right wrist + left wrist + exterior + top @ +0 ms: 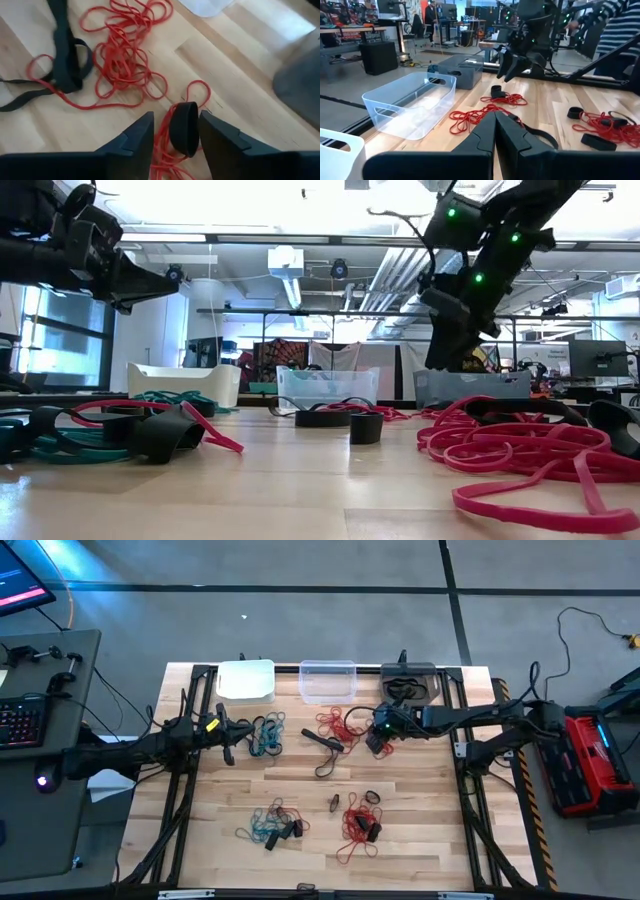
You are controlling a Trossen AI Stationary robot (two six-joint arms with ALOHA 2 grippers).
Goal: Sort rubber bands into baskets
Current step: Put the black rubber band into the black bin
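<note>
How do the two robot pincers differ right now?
The left pincer is shut, its fingers pressed together with nothing between them, while the right pincer stands open. The left one sits beside the teal rubber bands near the white basket; the right one is above a black band lying on red bands, near the dark grey basket. Both are dark and two-fingered.

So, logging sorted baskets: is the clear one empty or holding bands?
Empty. The clear basket shows only bare walls and floor in the left wrist view; the red bands lie outside it on the table.
</note>
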